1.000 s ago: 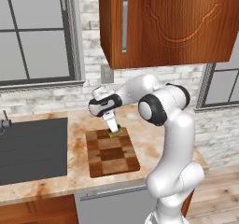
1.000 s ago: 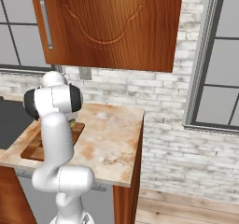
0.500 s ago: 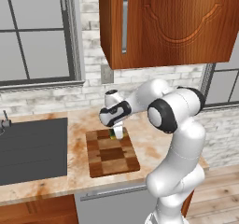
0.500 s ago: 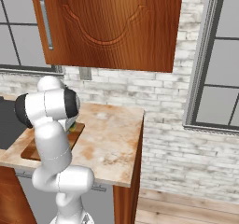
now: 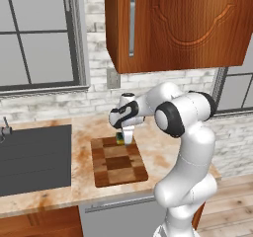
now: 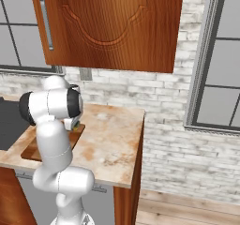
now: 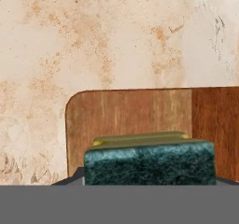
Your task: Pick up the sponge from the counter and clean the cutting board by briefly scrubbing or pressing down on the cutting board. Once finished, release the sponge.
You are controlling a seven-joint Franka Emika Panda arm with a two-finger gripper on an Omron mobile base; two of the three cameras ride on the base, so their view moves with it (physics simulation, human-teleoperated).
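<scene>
- Home kitchen, rendered sim.
- Mottled beige-orange stone counter runs along a whitewashed brick wall, with wooden base cabinets below.
- Dark grey sink basin is set into the counter at the left, with part of a faucet at its edge.
- Wooden wall cabinet with a vertical metal handle hangs above the worktop.
- Checkered wooden cutting board lies on the counter, with a green-topped yellow sponge over it.
- Grey-framed windows on both sides, wall outlet plate below the cabinet, wood plank floor.
</scene>
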